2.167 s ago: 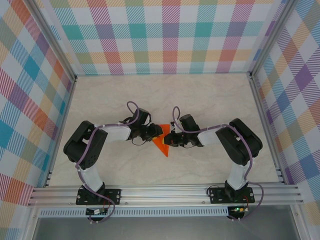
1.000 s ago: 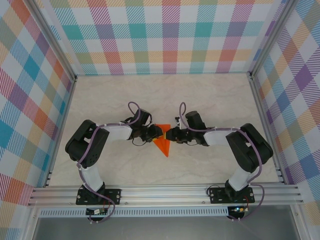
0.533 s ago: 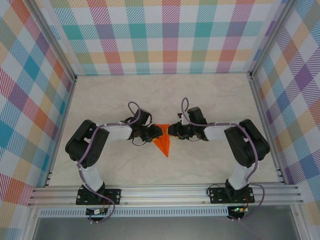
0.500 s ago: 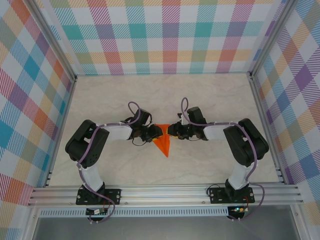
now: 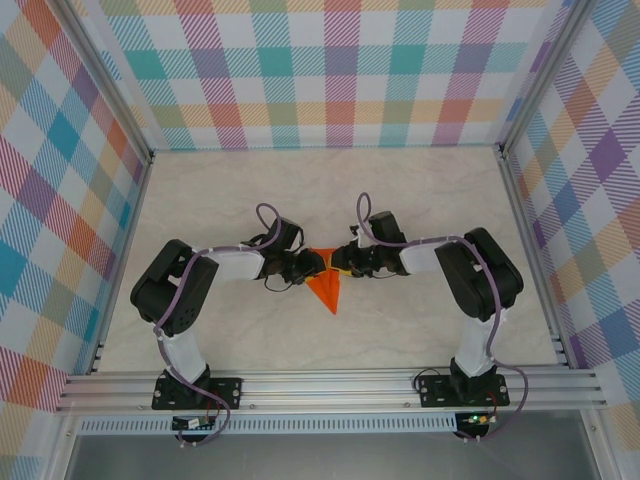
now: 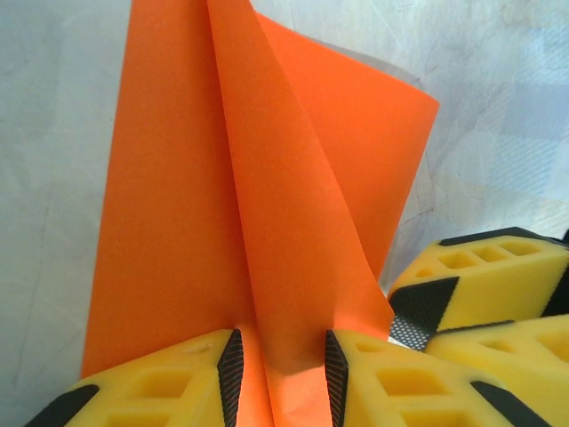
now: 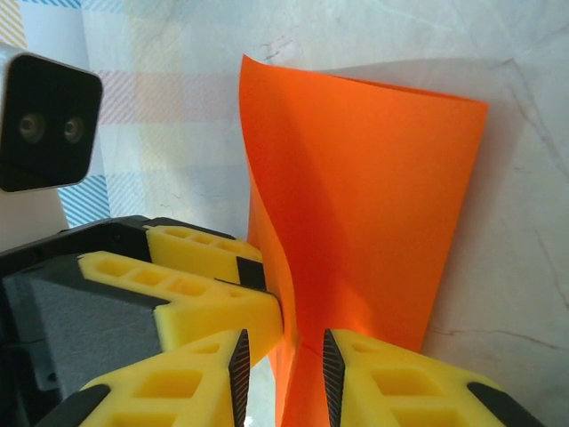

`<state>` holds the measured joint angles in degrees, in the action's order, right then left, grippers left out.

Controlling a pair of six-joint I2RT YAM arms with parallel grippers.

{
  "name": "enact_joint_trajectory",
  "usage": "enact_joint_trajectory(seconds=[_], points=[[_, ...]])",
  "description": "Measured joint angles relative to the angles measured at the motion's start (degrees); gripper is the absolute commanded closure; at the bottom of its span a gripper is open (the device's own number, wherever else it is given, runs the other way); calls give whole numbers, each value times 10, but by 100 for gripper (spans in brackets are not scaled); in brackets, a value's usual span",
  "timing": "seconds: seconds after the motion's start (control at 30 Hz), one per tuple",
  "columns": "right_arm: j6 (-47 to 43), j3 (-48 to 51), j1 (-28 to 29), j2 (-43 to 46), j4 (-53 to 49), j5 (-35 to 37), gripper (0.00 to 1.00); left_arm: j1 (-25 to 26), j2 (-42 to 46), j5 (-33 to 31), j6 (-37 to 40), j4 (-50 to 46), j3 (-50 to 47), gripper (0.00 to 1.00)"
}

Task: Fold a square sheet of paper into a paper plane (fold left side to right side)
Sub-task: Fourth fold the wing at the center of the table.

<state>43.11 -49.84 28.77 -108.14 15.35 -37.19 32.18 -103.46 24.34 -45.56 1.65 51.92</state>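
Observation:
The orange sheet of paper lies mid-table, folded to a dart shape with its point toward the arms. In the left wrist view the paper has a raised middle fold, and that fold stands between the parted jaws of my left gripper. My right gripper comes from the opposite side. Its jaws stand apart astride the upturned flap of the paper, with a gap visible beside it. From above, the left gripper and right gripper face each other across the paper's wide end.
The marble-look table is walled by checked panels on three sides, with an aluminium rail along the near edge. The right gripper's yellow fingers sit close beside the left's. The left's fingers nearly touch the right's.
The right gripper has slid left up to the paper's wide end, its elbow swinging back, and its jaws have opened wider. The left arm and paper have stayed put.

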Motion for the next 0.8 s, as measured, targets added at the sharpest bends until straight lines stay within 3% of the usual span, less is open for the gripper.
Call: enact_joint_trajectory(seconds=[0.2, 0.43, 0.8], points=[[2, -1, 6, -8, 0, 0, 75, 0, 0, 0, 0, 0, 0, 67], [5, -2, 6, -9, -2, -3, 96, 0, 0, 0, 0, 0, 0, 67], [-36, -2, 6, 13, -76, 50, 98, 0, 0, 0, 0, 0, 0, 67]])
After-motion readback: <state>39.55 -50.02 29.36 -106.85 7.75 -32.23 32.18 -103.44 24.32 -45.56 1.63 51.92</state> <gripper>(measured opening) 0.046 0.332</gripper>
